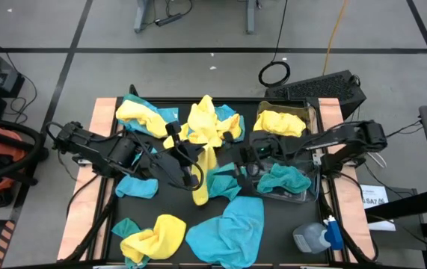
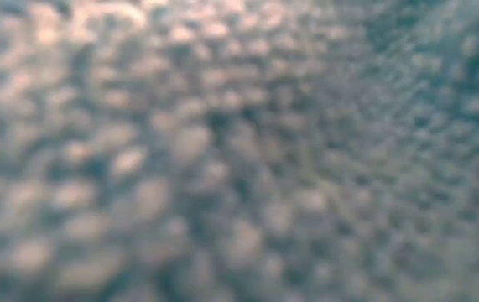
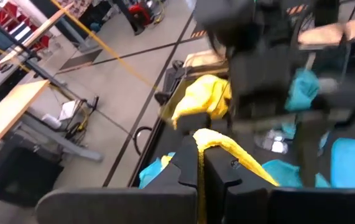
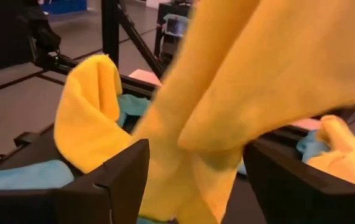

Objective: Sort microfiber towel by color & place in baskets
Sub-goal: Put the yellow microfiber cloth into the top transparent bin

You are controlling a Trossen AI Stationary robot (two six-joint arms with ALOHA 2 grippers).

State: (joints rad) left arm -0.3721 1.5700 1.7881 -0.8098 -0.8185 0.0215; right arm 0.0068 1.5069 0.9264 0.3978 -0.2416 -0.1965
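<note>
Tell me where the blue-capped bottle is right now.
In the high view, the blue-capped bottle lies at the table's near right corner, just below the basket holding teal towels and right of the big teal towel.

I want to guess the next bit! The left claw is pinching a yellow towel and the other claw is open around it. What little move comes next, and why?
Probably the right gripper closes on the yellow towel. Its open fingers already stand on either side of the hanging cloth, which the left gripper holds shut. That arm sits nearer the basket that holds yellow.
</note>
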